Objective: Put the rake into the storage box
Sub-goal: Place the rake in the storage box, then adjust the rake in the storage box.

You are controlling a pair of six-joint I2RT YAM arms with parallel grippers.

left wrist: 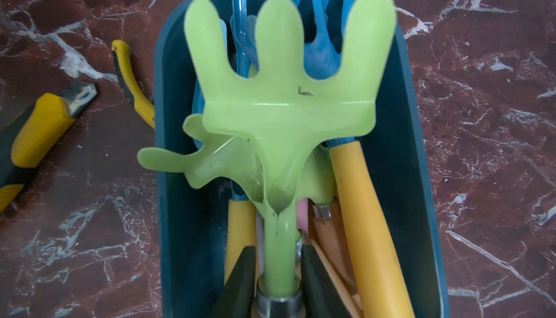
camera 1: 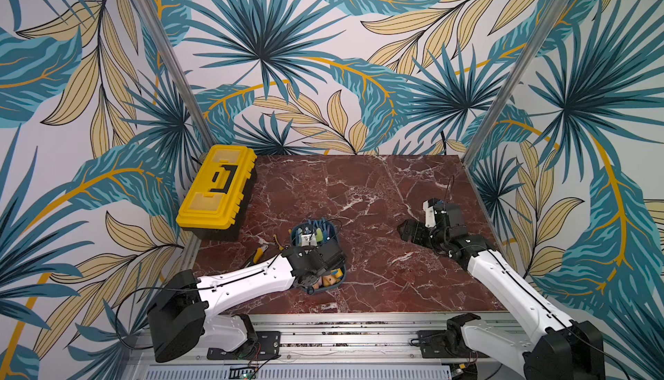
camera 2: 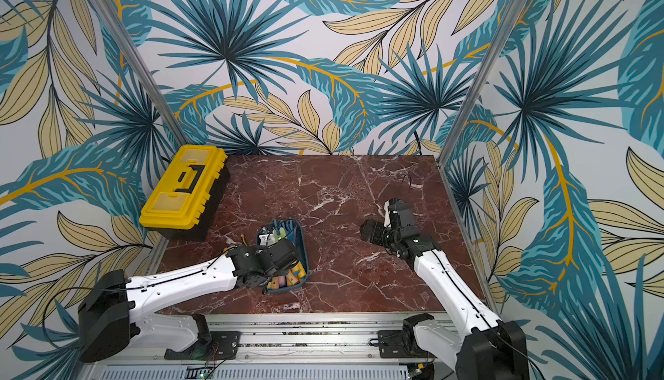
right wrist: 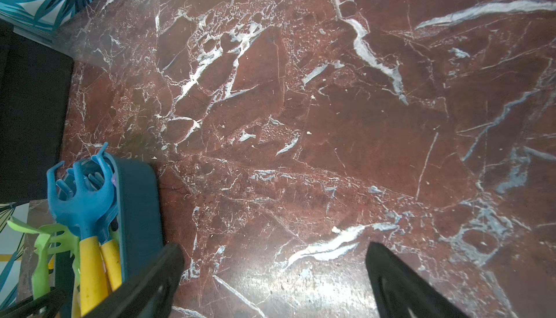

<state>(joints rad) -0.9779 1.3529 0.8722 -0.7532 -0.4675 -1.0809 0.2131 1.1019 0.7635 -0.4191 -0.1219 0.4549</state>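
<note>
Left wrist view looks along the pale green rake [left wrist: 282,106]. Its thin neck is pinched between the two black fingers of the left gripper [left wrist: 276,252], whose jaws are closed on it just ahead of the handle's metal collar. The three-pronged head hangs over the far half of the storage box [left wrist: 403,157], which sits left of centre toward the near edge of the table [right wrist: 331,106]. I cannot tell whether the rake rests on the tools below it or is held clear of them.

This looks like the placing step. The next move probably calls for lowering the rake lengthwise into the box, then parting the jaws and lifting straight out. The prongs could snag on the blue rakes [right wrist: 81,199] crowded at the far end.

The rake is flat, slightly translucent plastic with rounded prongs and a crease across its head. The box is smooth dark teal plastic with rounded corners and a low rim. A second green rake [left wrist: 195,163] lies skewed inside, one prong poking over the left rim, beside yellow handles [left wrist: 361,211]. The table is glossy red-brown marble veined in white.

The right gripper [right wrist: 275,249] hovers at the right over bare table, well apart from the box, its jaws spread wide and empty.
</note>
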